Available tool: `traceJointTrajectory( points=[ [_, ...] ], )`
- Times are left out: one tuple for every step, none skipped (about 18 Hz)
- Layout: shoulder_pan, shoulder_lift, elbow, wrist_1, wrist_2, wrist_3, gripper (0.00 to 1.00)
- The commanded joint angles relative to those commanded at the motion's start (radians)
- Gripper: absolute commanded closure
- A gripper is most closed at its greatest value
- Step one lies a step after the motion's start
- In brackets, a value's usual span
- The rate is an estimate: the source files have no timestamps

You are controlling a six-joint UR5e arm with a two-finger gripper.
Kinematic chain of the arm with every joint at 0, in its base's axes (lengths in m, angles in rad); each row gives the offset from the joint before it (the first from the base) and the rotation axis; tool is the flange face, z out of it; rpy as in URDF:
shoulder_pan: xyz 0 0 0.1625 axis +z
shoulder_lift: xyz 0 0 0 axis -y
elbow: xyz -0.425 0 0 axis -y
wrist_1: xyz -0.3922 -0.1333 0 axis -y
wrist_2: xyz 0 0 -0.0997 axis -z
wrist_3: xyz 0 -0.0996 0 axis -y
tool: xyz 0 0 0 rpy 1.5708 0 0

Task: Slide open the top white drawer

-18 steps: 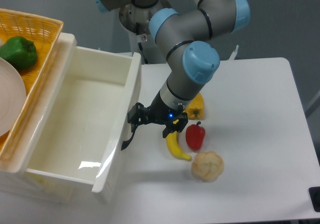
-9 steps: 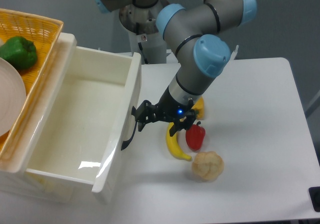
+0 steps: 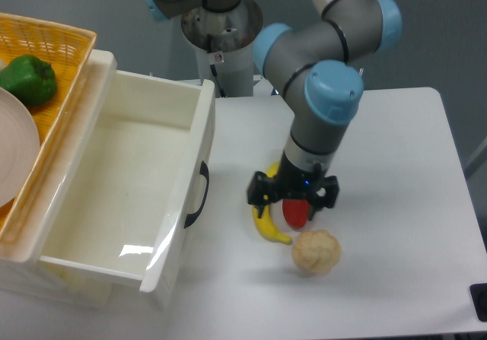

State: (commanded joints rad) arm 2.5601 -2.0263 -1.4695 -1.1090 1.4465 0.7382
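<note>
The top white drawer stands pulled far out of the cabinet, and its glossy cream inside holds nothing. Its black curved handle is on the front panel, facing the table. My gripper hangs to the right of the handle and well apart from it, pointing down over the red pepper. Its fingers are spread and open, with nothing held.
A banana and a cauliflower lie by the red pepper, under and in front of the gripper. A wicker basket on the cabinet holds a green pepper and a white plate. The arm's base stands behind.
The gripper has left the drawer handle and swung right, turning to hang over the red pepper and banana. The drawer has stayed where it was.
</note>
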Motion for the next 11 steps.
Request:
traceJointTrajectory(
  points=[
    [0.002, -0.009, -0.003, 0.0, 0.006, 0.112, 0.0],
    [0.009, -0.02, -0.003, 0.0, 0.009, 0.206, 0.0],
    [0.028, -0.028, 0.0, 0.001, 0.014, 0.29, 0.0],
    [0.041, -0.035, 0.008, 0.002, 0.02, 0.368, 0.0],
    [0.06, -0.035, 0.017, 0.002, 0.023, 0.444, 0.0],
    [0.074, -0.043, 0.026, 0.0, 0.025, 0.51, 0.0],
    [0.086, -0.057, 0.044, -0.003, 0.026, 0.567, 0.0],
    [0.097, -0.069, 0.058, -0.005, 0.037, 0.623, 0.0],
    [0.1, -0.078, 0.07, -0.006, 0.079, 0.68, 0.0],
    [0.103, -0.086, 0.077, -0.006, 0.127, 0.729, 0.0],
    [0.104, -0.095, 0.089, -0.008, 0.141, 0.754, 0.0]
  ],
)
